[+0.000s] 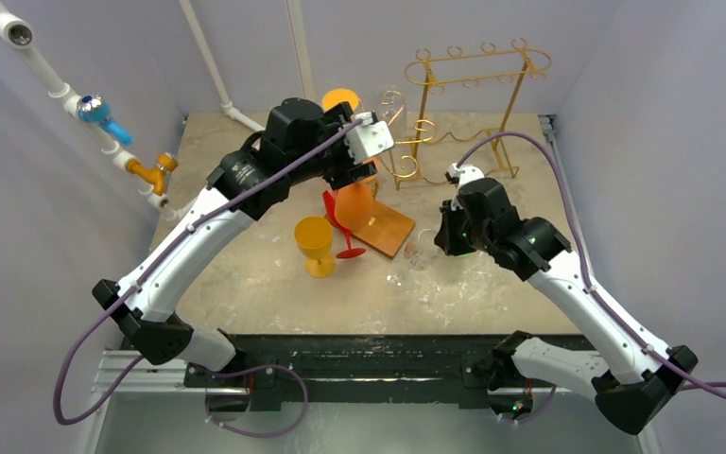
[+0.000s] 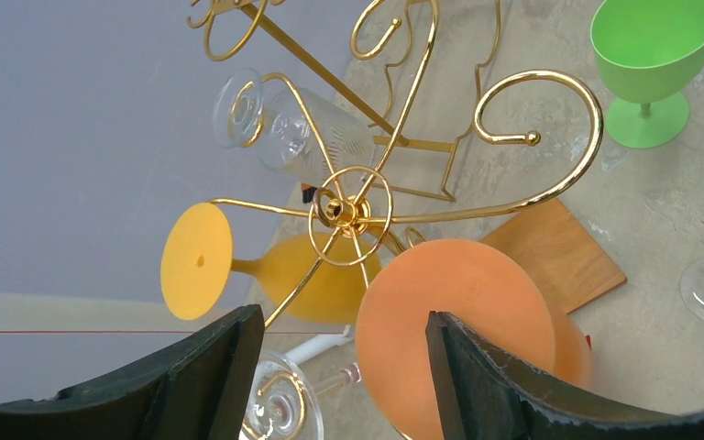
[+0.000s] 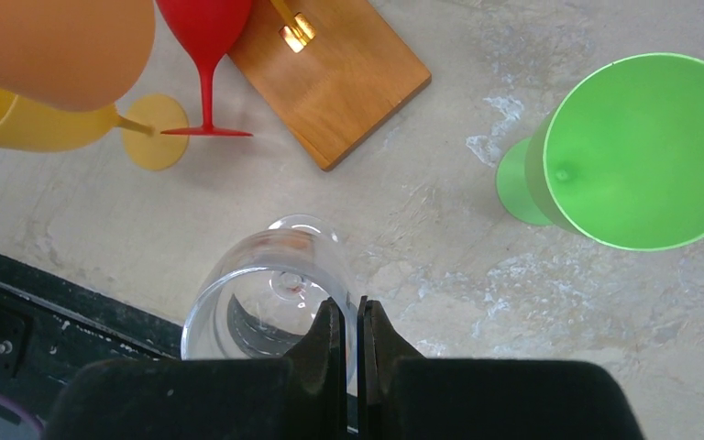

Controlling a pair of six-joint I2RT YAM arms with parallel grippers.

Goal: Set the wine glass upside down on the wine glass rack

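Two claws, two glasses. The left gripper [image 2: 344, 316] hangs released above the rack [image 2: 344, 211], its fingers [image 2: 211, 385] spread apart. The orange glass [image 2: 454, 339] sits just below them. It is upside down, with its round foot facing up at the wrist camera and its bowl pointing down toward the board [image 2: 559, 252]. Its long axis is far from vertical. The foot lies just beside the rack's gold hub and partly under the right-hand finger. Whether the stem rests in one of the rack's arms cannot be told.

The same rack carries three more. Two clear glasses are tilted, with their feet toward the wall. A yellow glass [image 2: 307, 289] lies almost on its side, its foot also outward.

The right gripper [image 3: 348, 307] is clenched on the rim of the clear glass [image 3: 266, 302], which stands upright on the table [image 3: 440, 211] with its mouth up and nothing in its bowl.

A green glass [image 3: 642, 151] stands upright near it, also holding nothing. Beyond, a red glass [image 3: 203, 37] lies on its side beside the board. A yellow goblet [image 1: 314, 244] stands just past the red glass, near the table's front edge.
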